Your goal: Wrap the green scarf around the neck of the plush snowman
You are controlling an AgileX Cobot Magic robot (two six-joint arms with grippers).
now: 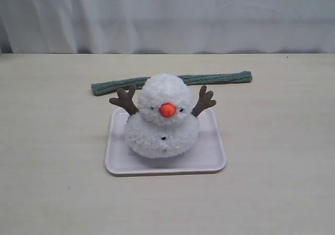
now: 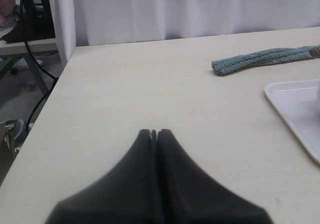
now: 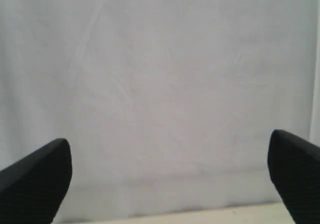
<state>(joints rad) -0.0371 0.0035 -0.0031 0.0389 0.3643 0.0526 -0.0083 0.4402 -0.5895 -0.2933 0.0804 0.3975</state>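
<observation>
Two grippers, both empty: left gripper (image 2: 154,132) pinched shut over the table (image 2: 125,84), right gripper (image 3: 169,144) spread wide. Plush snowman (image 1: 162,120) sits on a white tray (image 1: 212,159), green scarf (image 1: 220,78) lying flat at its 12 o'clock.

Scarf (image 1: 220,78) behind snowman (image 1: 162,117) on tray (image 1: 212,156)

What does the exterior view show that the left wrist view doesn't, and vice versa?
Exterior only: the plush snowman whole, sitting on the tray, with the green scarf lying behind it, both ends showing. Left wrist only: the left hand, shut and empty, and the table at its side edge. Both: one end of the scarf, part of the tray, the pale tabletop, the white curtain.
</observation>
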